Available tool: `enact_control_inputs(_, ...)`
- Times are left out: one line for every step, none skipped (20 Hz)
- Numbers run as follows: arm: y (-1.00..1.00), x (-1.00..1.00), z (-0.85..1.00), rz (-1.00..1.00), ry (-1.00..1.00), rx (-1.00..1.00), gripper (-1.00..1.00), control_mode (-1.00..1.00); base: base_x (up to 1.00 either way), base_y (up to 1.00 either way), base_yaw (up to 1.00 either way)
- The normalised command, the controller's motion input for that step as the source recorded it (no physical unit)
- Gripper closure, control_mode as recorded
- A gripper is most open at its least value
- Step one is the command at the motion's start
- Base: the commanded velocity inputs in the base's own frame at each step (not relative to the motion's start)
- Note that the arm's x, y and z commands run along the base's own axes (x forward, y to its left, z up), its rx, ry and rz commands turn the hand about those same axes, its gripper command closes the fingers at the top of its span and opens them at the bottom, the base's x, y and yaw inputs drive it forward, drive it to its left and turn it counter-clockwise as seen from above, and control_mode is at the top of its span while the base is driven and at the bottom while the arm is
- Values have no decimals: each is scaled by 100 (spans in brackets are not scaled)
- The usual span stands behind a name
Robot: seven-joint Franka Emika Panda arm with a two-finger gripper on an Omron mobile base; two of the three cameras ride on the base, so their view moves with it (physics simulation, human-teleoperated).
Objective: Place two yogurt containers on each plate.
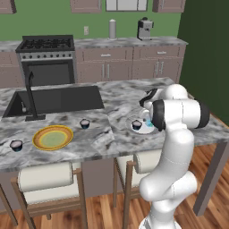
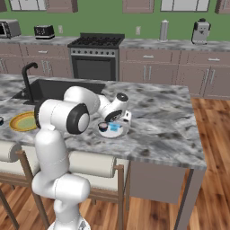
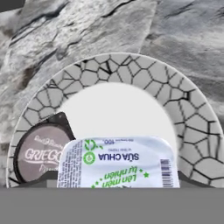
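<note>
White plate (image 3: 183, 131): on table (image 1: 116, 107), holding a dark cup (image 3: 39, 155) and a white-lidded cup (image 3: 120, 164), side by side.
Fingers (image 2: 117, 125): above that plate; spread unclear.
Yellow plate (image 1: 53, 137): bare; two cups (image 1: 84, 123) (image 1: 16, 145) beside it on the table.

The white-grey plate (image 3: 131, 70), its rim patterned with cracked stone, carries a dark round yogurt cup (image 3: 41, 155) touching a white-lidded yogurt cup (image 3: 118, 164) with green print. The yellow-orange plate (image 1: 53, 137) with a greenish centre lies bare, between two more dark yogurt cups (image 1: 84, 123) (image 1: 16, 145) standing on the desk.
</note>
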Motion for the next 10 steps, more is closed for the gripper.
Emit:
enact_control_inputs(-6,0,-43,0,0,0,100,-100,0,0,0)
enact_control_inputs(-9,0,-43,0,0,0,100,-100,0,0,0)
enact_control_inputs(-10,0,-39,0,0,0,100,-100,0,0,0)
enact_control_inputs(-10,0,-38,0,0,0,100,-100,0,0,0)
enact_control_inputs(-11,0,-31,0,0,0,100,-100,0,0,0)
enact_control_inputs(-8,0,-25,0,0,0,100,-100,0,0,0)
enact_control_inputs(-7,0,-13,0,0,0,100,-100,0,0,0)
enact_control_inputs(-3,0,-14,0,0,0,100,-100,0,0,0)
enact_control_inputs(0,1,-5,0,0,0,100,-100,0,0,0)
enact_control_inputs(0,2,-9,0,0,0,100,-100,0,0,0)
